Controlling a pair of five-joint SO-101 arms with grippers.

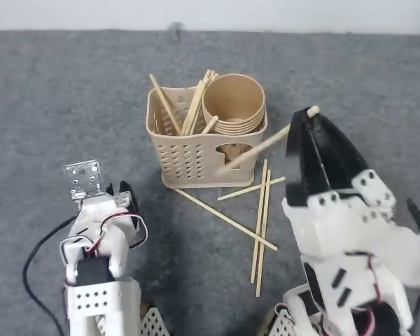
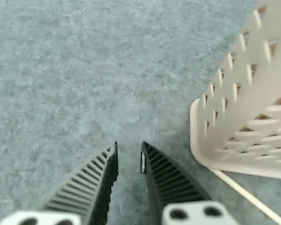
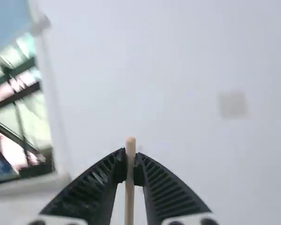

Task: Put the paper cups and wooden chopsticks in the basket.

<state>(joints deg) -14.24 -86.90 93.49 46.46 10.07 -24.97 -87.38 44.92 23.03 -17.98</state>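
The beige slotted basket [image 1: 189, 157] stands mid-carpet with stacked paper cups [image 1: 234, 101] and several wooden chopsticks [image 1: 192, 105] inside. My right gripper [image 1: 304, 120] is raised beside the basket's right side, shut on one chopstick [image 1: 266, 143] that slants down across the basket's front wall. In the right wrist view that held chopstick [image 3: 129, 187] sits clamped in the right gripper [image 3: 129, 159]. Several loose chopsticks [image 1: 260, 217] lie on the carpet in front of the basket. My left gripper [image 1: 122, 190] is low at the front left, holding nothing; its tips [image 2: 129, 150] stand a narrow gap apart, with the basket [image 2: 243, 117] close by.
Grey carpet [image 1: 70, 105] covers the whole work area, with open room to the left and behind the basket. One loose chopstick [image 2: 246, 197] runs out from the basket's base in the left wrist view. A pale wall borders the far edge.
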